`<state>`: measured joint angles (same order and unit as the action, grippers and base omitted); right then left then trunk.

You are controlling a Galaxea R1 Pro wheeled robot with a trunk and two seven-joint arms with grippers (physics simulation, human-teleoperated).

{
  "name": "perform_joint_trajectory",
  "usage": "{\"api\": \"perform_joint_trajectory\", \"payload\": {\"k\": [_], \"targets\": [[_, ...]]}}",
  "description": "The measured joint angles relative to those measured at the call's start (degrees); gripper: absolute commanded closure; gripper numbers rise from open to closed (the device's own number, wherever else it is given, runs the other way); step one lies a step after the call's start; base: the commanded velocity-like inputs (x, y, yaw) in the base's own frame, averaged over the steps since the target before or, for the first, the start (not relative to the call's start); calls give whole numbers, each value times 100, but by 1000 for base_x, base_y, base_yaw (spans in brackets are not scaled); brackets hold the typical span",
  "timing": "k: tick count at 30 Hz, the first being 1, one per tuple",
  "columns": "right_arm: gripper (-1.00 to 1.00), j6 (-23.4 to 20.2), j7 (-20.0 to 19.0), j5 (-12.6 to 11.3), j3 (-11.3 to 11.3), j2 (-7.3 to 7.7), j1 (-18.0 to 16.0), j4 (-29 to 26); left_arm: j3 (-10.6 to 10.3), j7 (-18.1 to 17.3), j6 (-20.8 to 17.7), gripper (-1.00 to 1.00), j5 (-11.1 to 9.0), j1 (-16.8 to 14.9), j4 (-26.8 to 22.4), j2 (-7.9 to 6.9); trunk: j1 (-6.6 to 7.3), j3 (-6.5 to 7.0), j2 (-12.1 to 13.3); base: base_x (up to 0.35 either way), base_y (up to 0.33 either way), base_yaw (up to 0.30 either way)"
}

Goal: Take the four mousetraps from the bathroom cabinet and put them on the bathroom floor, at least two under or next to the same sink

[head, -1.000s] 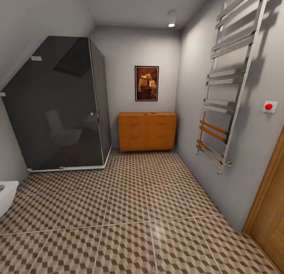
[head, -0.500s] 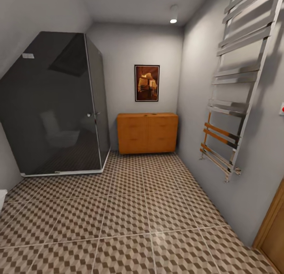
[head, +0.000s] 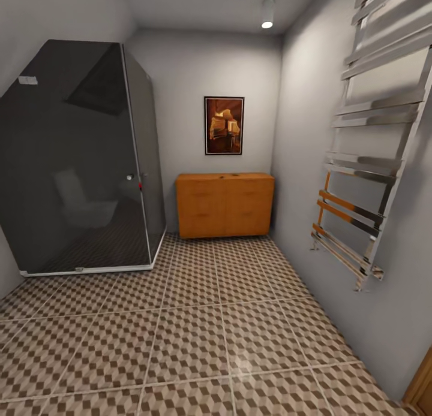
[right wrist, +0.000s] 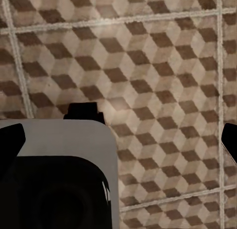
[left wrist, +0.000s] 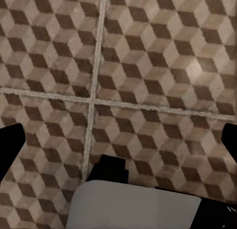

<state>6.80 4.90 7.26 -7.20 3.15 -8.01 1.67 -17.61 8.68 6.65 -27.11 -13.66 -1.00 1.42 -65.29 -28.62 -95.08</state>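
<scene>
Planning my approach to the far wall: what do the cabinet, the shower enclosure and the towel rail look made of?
Cabinet: orange-brown wood, matte, faint grain on flat drawer fronts. Shower enclosure: dark tinted glass, glossy, mirroring the room, pale frame at its base. Towel rail: polished metal, likely chrome, with bright reflections.

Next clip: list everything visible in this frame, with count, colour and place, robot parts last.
cabinet: one, orange-brown wood, against the far wall, drawers shut
bathroom floor: one, brown, beige and white cube-pattern tiles, across the foreground
shower enclosure: one, dark smoked glass, far left corner
framed picture: one, dark frame with orange-brown image, on the far wall above the cabinet
towel rail: one, chrome ladder type, on the right wall
ceiling light: one, white, lit, near the far right corner
left gripper: one, black fingers spread wide, above floor tiles
right gripper: one, black fingers spread wide, above floor tiles
</scene>
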Motion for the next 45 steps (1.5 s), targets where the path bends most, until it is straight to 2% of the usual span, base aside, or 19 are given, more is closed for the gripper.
{"api": "perform_joint_trajectory", "payload": {"k": [20,29,45], "targets": [[-100,-8,-8,38,24,0,0,0,-2,0,9,-100,-117,-2,0,-7,0,0,0,323,0,0],[-100,-9,-9,39,30,0,0,0,-5,-8,-4,-100,-269,0,1,-3,0,0,0,323,0,0],[-100,-15,-9,40,39,0,0,0,-2,-8,-27,-100,-334,-2,1,-2,0,0,0,323,0,0]]}}
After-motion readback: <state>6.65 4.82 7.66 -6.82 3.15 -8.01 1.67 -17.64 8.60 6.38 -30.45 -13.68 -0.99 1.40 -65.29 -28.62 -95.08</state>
